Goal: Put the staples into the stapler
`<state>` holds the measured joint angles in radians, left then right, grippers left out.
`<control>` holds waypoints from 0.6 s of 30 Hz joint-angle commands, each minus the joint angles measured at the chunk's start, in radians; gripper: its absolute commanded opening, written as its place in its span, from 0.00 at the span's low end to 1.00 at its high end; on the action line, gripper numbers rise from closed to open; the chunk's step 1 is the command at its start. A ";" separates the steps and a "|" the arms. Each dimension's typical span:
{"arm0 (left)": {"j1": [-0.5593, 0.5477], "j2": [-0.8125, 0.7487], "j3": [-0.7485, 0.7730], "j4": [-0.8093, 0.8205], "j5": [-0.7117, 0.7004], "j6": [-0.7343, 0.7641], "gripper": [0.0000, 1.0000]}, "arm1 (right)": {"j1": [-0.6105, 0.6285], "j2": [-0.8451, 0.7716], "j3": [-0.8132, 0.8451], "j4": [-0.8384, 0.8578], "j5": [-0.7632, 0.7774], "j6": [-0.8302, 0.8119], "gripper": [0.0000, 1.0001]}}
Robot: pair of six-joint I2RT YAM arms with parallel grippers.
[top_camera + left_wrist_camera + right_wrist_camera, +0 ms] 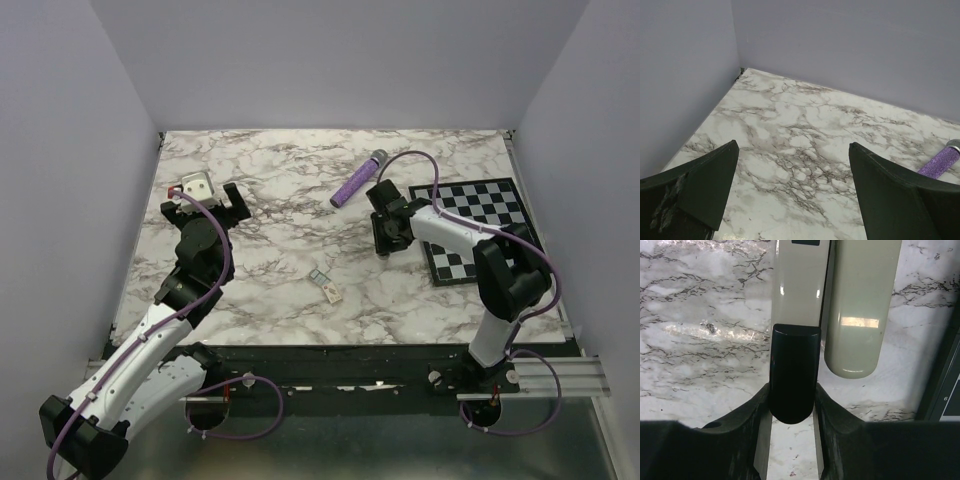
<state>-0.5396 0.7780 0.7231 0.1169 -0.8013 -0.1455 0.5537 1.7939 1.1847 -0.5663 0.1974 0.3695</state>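
In the right wrist view my right gripper [792,395] is shut on the stapler [799,290], with its fingers on either side of the black rounded end. The stapler's beige top [860,315] lies swung open beside that part, over the marble table. In the top view the right gripper [386,236] is low at centre right and hides the stapler. The staples lie near the table's middle: a tiny grey block [320,275] and a tiny cream box [332,291]. My left gripper [205,200] is open and empty at the far left, and its fingers [705,185] stand wide apart.
A purple cylinder with a grey tip [358,178] lies behind the right gripper; it also shows in the left wrist view [940,162]. A chessboard [480,228] lies at the right. Walls close the table on the left, back and right.
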 commanded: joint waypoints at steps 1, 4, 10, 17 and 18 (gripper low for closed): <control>0.003 0.003 -0.017 0.030 -0.035 0.023 0.99 | -0.008 -0.007 0.006 -0.060 0.011 -0.052 0.43; 0.003 0.003 -0.019 0.033 -0.039 0.029 0.99 | -0.008 -0.037 0.015 -0.061 -0.007 -0.053 0.56; 0.009 0.000 -0.019 0.041 -0.062 0.041 0.99 | -0.018 -0.188 0.039 -0.079 0.023 -0.063 0.74; 0.030 -0.043 -0.027 0.061 -0.097 0.067 0.99 | -0.107 -0.408 0.010 -0.086 0.083 -0.032 0.84; 0.032 -0.051 -0.030 0.072 -0.104 0.073 0.99 | -0.118 -0.435 0.004 -0.086 0.097 -0.024 0.86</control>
<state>-0.5209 0.7689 0.7147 0.1406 -0.8436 -0.1131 0.4831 1.4559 1.1973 -0.6300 0.2226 0.3233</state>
